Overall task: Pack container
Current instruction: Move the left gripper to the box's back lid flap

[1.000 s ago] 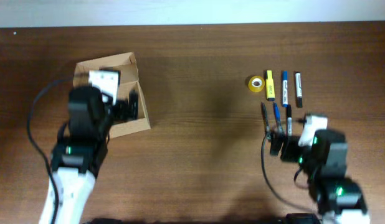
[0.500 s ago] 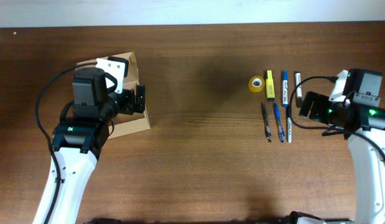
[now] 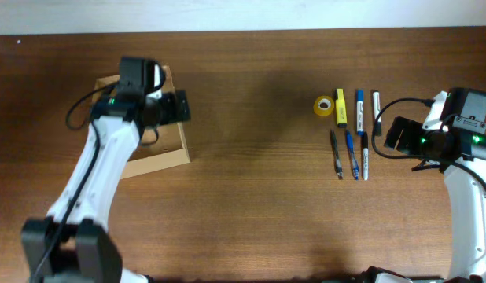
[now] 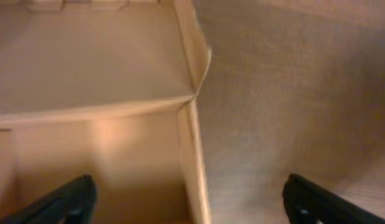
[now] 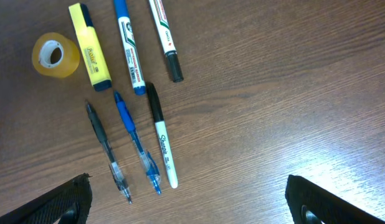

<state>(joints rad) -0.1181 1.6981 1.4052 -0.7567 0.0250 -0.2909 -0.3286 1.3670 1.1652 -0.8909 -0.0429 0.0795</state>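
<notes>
The container, a tan cardboard box (image 3: pixel 158 154), lies open at the left of the table. My left gripper (image 3: pixel 181 108) is open and empty over the box's right wall. In the left wrist view the jaws (image 4: pixel 192 208) straddle that wall (image 4: pixel 191 143), one finger over the bare inside and one over the table. At the right lie a yellow tape roll (image 3: pixel 323 105), a yellow highlighter (image 3: pixel 341 108), a blue marker (image 3: pixel 358 105), a white marker (image 3: pixel 376 112), a dark pen (image 3: pixel 336 154), a blue pen (image 3: pixel 351 154) and a Sharpie (image 3: pixel 364 156). My right gripper (image 3: pixel 389 134) is open and empty just right of them.
The right wrist view shows its open jaws (image 5: pixel 189 208) above bare wood, with the tape roll (image 5: pixel 55 55), highlighter (image 5: pixel 90 46), blue marker (image 5: pixel 128 46), Sharpie (image 5: pixel 161 137) and pens ahead. The table's far edge runs along the top of the overhead view.
The left arm moved down and slightly right, its gripper now over the right wall. The right arm moved from the front to beside the pens.
</notes>
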